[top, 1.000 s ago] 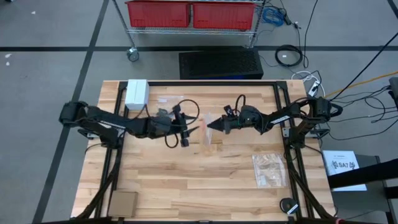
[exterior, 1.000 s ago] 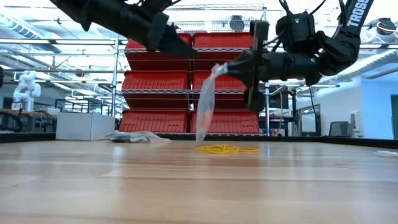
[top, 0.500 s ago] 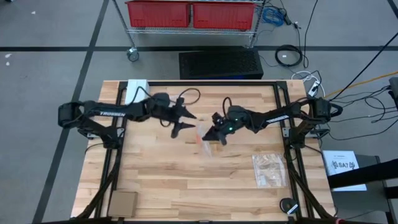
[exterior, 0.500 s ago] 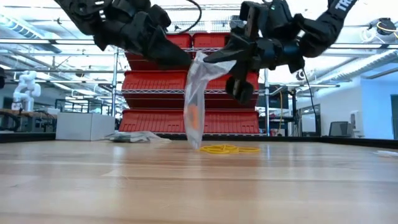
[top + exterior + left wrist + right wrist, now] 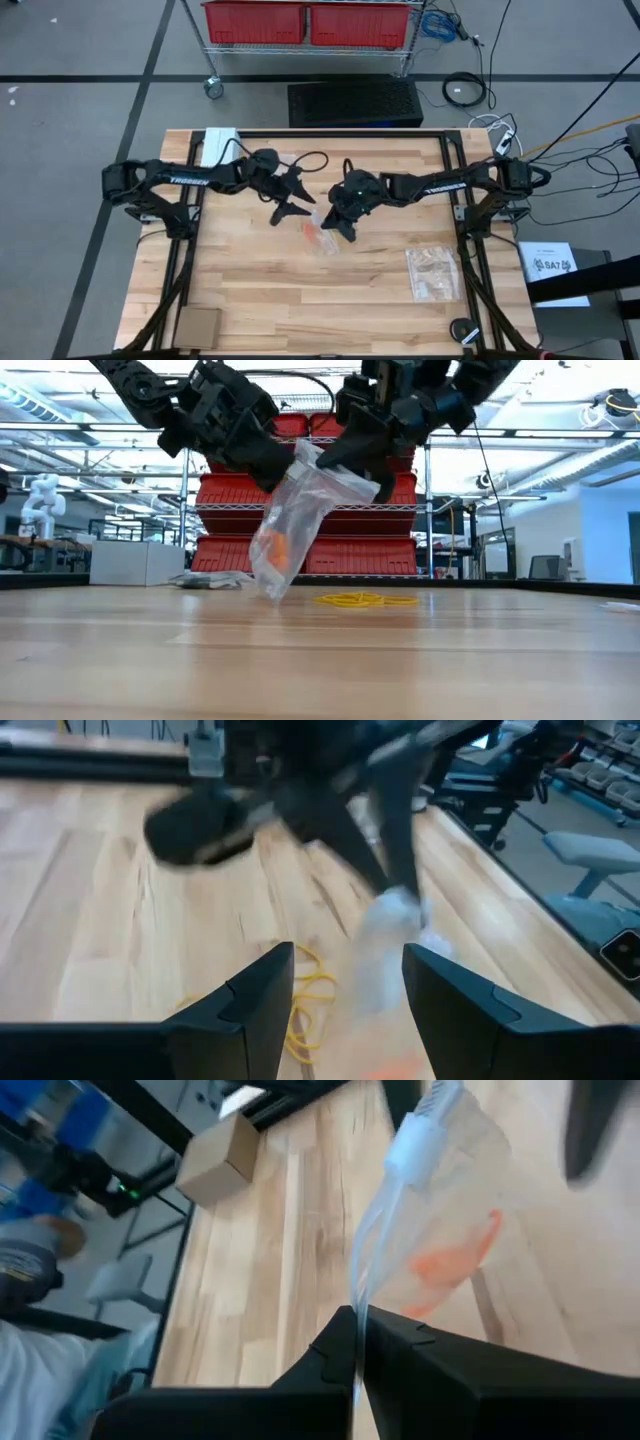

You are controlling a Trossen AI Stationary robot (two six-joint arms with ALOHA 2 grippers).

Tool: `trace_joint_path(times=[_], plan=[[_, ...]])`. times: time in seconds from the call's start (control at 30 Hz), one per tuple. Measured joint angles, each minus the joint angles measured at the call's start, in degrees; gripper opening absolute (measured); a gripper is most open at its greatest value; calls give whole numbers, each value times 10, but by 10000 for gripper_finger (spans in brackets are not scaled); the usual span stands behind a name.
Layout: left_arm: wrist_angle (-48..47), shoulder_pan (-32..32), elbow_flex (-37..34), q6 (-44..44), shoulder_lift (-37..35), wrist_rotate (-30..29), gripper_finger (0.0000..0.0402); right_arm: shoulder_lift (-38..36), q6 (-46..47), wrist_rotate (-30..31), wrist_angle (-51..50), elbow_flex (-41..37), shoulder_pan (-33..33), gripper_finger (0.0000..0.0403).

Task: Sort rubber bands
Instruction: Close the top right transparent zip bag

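Since a second ago your right gripper [image 5: 331,222] has swung left and nearer with the clear zip bag [image 5: 295,520], which now hangs tilted instead of straight down, and your left gripper [image 5: 298,197] has turned in to meet it. Your right gripper is clamped shut on the bag's top edge, carrying it above the bench [image 5: 260,290] so the mouth stays up and the orange rubber bands [image 5: 277,550] settle toward the lower end. Your left gripper stands with fingers about half open, holding nothing, just left of the bag's mouth, likely placed to catch the other lip and pull it open.

Counting outward: one bag in the air, with an orange clump whose single loops you cannot tell apart; one loose heap of yellow rubber bands [image 5: 365,599] on the bench behind the bag; one more clear bag [image 5: 433,272] lying flat at the right; a further crumpled bag [image 5: 215,580] far left; one white box [image 5: 221,141] at the far left corner; one cardboard box [image 5: 198,326] at the near left.
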Motion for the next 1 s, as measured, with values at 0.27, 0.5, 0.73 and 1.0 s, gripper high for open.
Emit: trace_joint_path(times=[0.27, 0.5, 0.73, 1.0], plan=[[20, -9, 0, 15, 24, 25, 193, 0, -56, 31, -121, 58, 5, 0], [39, -10, 0, 24, 22, 33, 147, 0, -86, 42, -183, 79, 5, 0], [42, -10, 0, 41, 22, 33, 58, 0, -100, 41, -199, 88, 5, 0], [78, -10, 0, 43, 22, 58, 7, 0, -105, 42, -210, 88, 5, 0]])
